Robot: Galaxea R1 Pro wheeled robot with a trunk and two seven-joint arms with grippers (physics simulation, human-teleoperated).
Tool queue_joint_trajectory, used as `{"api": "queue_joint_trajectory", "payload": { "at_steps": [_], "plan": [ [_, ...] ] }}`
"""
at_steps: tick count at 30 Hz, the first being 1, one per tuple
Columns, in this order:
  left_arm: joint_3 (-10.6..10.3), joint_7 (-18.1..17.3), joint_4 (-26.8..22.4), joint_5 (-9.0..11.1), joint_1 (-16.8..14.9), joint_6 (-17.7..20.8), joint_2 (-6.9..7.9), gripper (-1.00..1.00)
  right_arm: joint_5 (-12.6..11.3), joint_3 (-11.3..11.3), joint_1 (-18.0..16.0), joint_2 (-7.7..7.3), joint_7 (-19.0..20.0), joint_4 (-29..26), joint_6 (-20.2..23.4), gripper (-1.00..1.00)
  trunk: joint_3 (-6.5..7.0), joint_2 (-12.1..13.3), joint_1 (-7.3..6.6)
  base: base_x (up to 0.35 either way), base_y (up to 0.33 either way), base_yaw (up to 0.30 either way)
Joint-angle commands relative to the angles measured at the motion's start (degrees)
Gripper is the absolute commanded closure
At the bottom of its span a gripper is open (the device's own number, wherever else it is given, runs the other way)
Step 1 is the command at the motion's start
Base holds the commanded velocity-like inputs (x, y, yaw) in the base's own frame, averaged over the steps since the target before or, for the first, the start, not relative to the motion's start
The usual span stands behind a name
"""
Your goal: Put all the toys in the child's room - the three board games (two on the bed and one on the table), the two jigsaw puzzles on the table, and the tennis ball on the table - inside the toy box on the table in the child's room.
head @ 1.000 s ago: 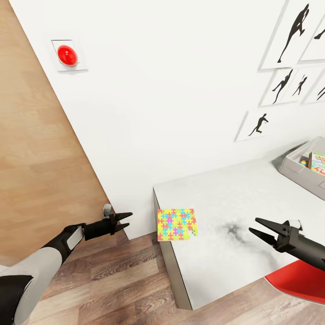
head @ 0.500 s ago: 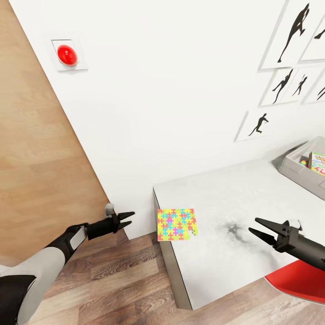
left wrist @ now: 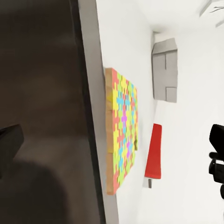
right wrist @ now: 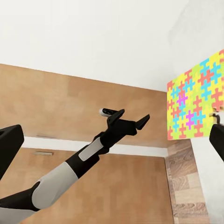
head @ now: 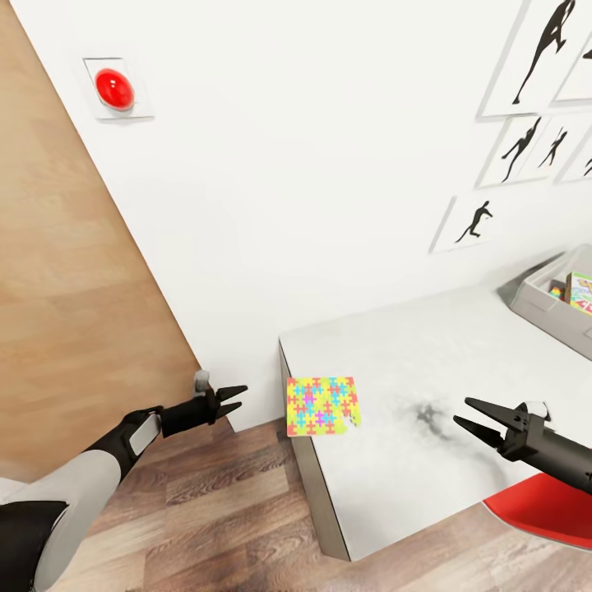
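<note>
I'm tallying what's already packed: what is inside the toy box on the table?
Inside the toy box, a printed game box stands by a small multicoloured bit. The rest runs out of frame, behind its wall.

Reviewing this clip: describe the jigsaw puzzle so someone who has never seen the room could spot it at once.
Find the light grey table against the white wall, then look at its corner nearest the wooden door. The jigsaw puzzle lies flat there, slightly overhanging the edge. It is a thin square of interlocking yellow, pink, blue and green pieces, the brightest thing on the bare tabletop, well apart from the grey toy box.

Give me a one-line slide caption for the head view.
Both open grippers, left and right, flank a jigsaw puzzle at the table edge; toy box far right.
</note>
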Motion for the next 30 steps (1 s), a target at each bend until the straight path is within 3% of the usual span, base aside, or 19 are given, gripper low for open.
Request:
{"api": "queue_joint_trajectory", "payload": {
  "at_steps": [1,13,30],
  "plan": [
    [-0.4,-0.2,0.0,0.5,0.0,0.5,0.04,-1.00,0.4,0.0,0.0,-0.01,0.4,0.0,0.2,-1.00,-0.17,-0.1,0.02,0.000,0.000,0.000],
    [-0.5,-0.1,0.3,0.5,0.0,0.3,-1.11,-1.00,0.3,0.0,0.0,-0.01,0.4,0.0,0.2,-1.00,-1.30,-0.1,0.02,0.000,0.000,0.000],
    [-0.5,0.1,0.3,0.5,0.0,0.2,-1.23,-1.00,0.4,0.0,0.0,0.00,0.4,0.0,0.2,-1.00,-2.90,-0.1,0.02,0.000,0.000,0.000]
  ]
}}
